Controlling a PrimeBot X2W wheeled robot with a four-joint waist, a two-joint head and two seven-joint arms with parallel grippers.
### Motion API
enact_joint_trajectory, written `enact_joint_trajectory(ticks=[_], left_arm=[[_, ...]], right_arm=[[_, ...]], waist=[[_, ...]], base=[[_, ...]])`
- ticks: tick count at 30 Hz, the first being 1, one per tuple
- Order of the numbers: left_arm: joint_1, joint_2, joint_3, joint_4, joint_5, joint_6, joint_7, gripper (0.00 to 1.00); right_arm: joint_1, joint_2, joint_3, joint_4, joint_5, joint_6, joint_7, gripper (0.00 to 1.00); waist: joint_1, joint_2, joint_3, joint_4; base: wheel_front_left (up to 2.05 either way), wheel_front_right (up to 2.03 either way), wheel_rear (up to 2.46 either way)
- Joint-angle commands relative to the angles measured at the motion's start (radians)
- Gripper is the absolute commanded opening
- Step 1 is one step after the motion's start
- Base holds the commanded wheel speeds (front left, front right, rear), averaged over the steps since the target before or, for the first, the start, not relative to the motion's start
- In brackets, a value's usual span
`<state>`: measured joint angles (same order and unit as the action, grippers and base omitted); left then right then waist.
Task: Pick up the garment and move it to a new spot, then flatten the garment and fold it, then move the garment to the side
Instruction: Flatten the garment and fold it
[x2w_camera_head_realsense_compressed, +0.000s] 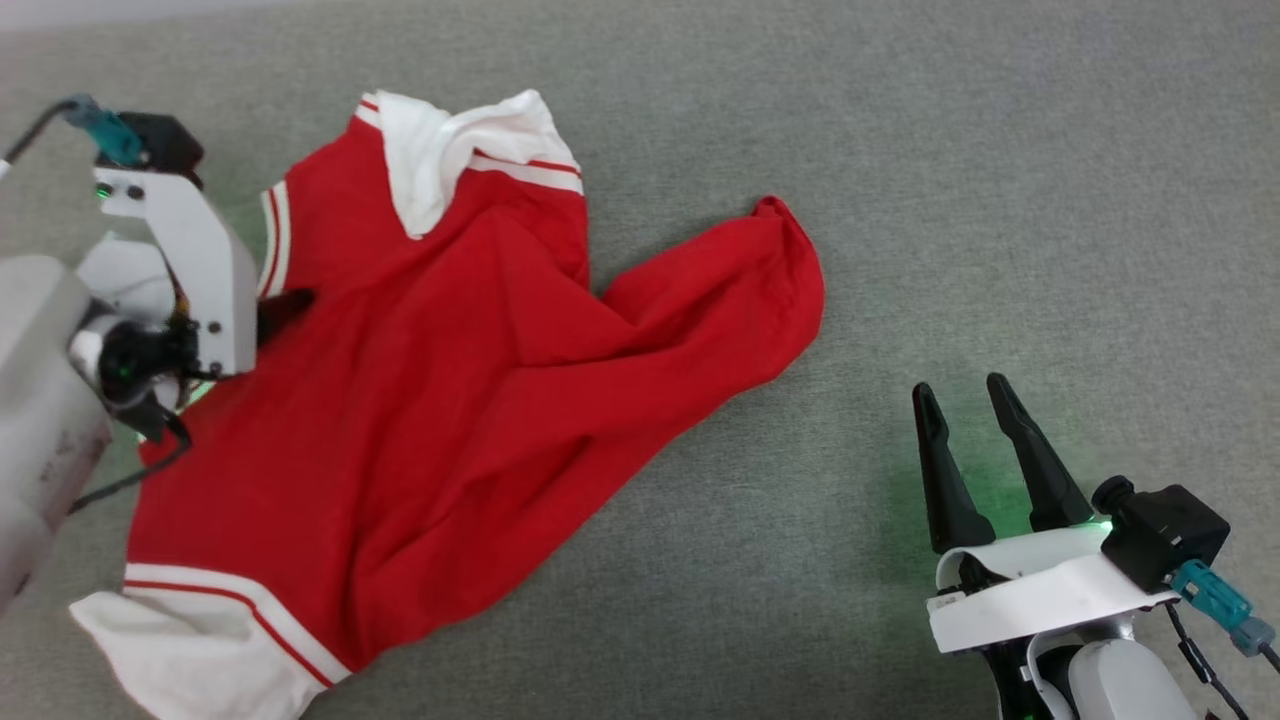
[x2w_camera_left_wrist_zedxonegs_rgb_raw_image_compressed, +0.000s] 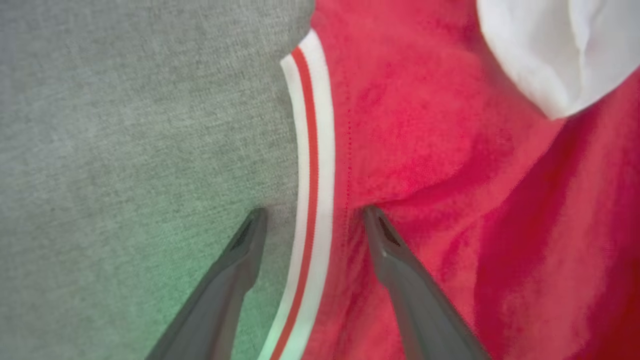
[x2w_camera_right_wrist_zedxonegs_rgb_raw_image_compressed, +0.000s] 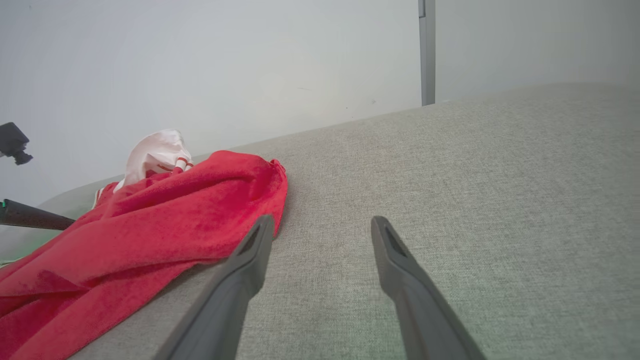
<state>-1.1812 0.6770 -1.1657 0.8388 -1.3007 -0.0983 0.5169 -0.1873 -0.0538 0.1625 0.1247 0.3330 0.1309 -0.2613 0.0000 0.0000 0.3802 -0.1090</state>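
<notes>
The garment (x2w_camera_head_realsense_compressed: 450, 370), a red jersey with white red-striped trim, lies rumpled on the grey fabric surface (x2w_camera_head_realsense_compressed: 1000, 200), one white sleeve end at the top and one at the bottom left. My left gripper (x2w_camera_head_realsense_compressed: 278, 310) is at the garment's left edge. In the left wrist view this gripper (x2w_camera_left_wrist_zedxonegs_rgb_raw_image_compressed: 315, 215) stands open astride the striped trim (x2w_camera_left_wrist_zedxonegs_rgb_raw_image_compressed: 315, 165), one fingertip on the grey surface and the other pressing the red cloth. My right gripper (x2w_camera_head_realsense_compressed: 962, 395) is open over bare surface to the right of the garment, holding nothing. From the right wrist, that gripper (x2w_camera_right_wrist_zedxonegs_rgb_raw_image_compressed: 322, 222) points past the garment's red edge (x2w_camera_right_wrist_zedxonegs_rgb_raw_image_compressed: 150, 230).
The grey surface (x2w_camera_right_wrist_zedxonegs_rgb_raw_image_compressed: 500, 200) stretches wide to the right and behind the garment. A pale wall (x2w_camera_right_wrist_zedxonegs_rgb_raw_image_compressed: 225, 65) with a grey vertical strip (x2w_camera_right_wrist_zedxonegs_rgb_raw_image_compressed: 426, 50) stands beyond its far edge. A finger of the left arm (x2w_camera_right_wrist_zedxonegs_rgb_raw_image_compressed: 30, 215) shows at the left of the right wrist view.
</notes>
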Motion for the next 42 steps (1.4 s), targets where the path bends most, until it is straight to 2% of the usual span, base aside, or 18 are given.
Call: enact_joint_trajectory(ticks=[1, 2, 5, 11, 17, 24, 31, 32, 33, 34, 35, 42], left_arm=[[0.033, -0.033, -0.01, 0.028, -0.018, -0.014, 0.013, 0.18], [0.037, -0.042, -0.01, 0.037, -0.025, -0.017, 0.025, 0.0], [0.016, -0.042, -0.033, 0.037, 0.007, -0.029, 0.015, 0.0], [-0.097, -0.038, -0.059, 0.003, 0.123, -0.035, -0.104, 0.0], [-0.204, -0.076, -0.1, -0.125, 0.264, -0.033, -0.188, 0.0], [-0.271, -0.131, -0.114, -0.297, 0.349, -0.033, -0.189, 0.0], [-0.245, -0.131, -0.115, -0.301, 0.404, -0.033, -0.11, 0.0], [-0.238, -0.123, -0.115, -0.285, 0.398, -0.033, -0.105, 0.08], [-0.233, -0.116, -0.115, -0.268, 0.392, -0.033, -0.102, 0.29], [-0.228, -0.109, -0.115, -0.249, 0.384, -0.033, -0.101, 0.6], [-0.224, -0.106, -0.114, -0.232, 0.379, -0.033, -0.104, 1.0], [-0.202, -0.096, -0.112, -0.152, 0.295, -0.033, -0.224, 1.0]], right_arm=[[-0.009, 0.003, -0.004, -0.004, 0.004, 0.0, -0.005, 1.0], [-0.01, 0.003, -0.006, -0.003, 0.005, 0.0, -0.005, 1.0], [-0.014, 0.004, -0.007, -0.001, 0.011, 0.0, -0.005, 1.0], [-0.017, 0.004, 0.003, -0.001, 0.03, 0.0, -0.005, 1.0], [-0.026, 0.004, 0.019, -0.007, 0.066, 0.0, -0.005, 1.0], [-0.031, 0.004, 0.026, -0.01, 0.098, 0.0, -0.004, 1.0], [-0.039, 0.004, 0.029, -0.014, 0.125, 0.0, -0.004, 1.0], [-0.038, 0.004, 0.028, -0.014, 0.126, 0.0, -0.004, 1.0], [-0.037, 0.004, 0.028, -0.014, 0.127, 0.0, -0.004, 1.0], [-0.036, 0.004, 0.026, -0.014, 0.128, 0.0, -0.004, 1.0], [-0.033, 0.004, 0.022, -0.014, 0.128, 0.0, -0.004, 1.0], [-0.009, 0.003, 0.004, -0.008, 0.081, 0.0, -0.003, 1.0]], waist=[[0.0, 0.0, 0.014, -0.019], [0.0, 0.0, 0.012, -0.021], [0.0, 0.0, 0.004, -0.026], [0.0, 0.0, -0.003, -0.036], [0.0, 0.0, 0.008, -0.072], [0.0, 0.0, 0.033, -0.137], [0.0, 0.0, 0.044, -0.181], [0.0, 0.0, 0.044, -0.183], [0.0, 0.0, 0.043, -0.184], [0.0, 0.0, 0.042, -0.184], [0.0, 0.0, 0.04, -0.182], [0.0, 0.0, -0.003, -0.122]], base=[[0.0, 0.0, 0.0], [0.0, 0.0, 0.0], [0.0, 0.0, 0.0], [0.0, 0.0, 0.0], [0.0, 0.0, 0.0], [0.0, 0.0, 0.0], [0.0, 0.0, 0.0], [0.0, 0.0, 0.0], [0.0, 0.0, 0.0], [0.0, 0.0, 0.0], [0.0, 0.0, 0.0], [0.0, 0.0, 0.0]])
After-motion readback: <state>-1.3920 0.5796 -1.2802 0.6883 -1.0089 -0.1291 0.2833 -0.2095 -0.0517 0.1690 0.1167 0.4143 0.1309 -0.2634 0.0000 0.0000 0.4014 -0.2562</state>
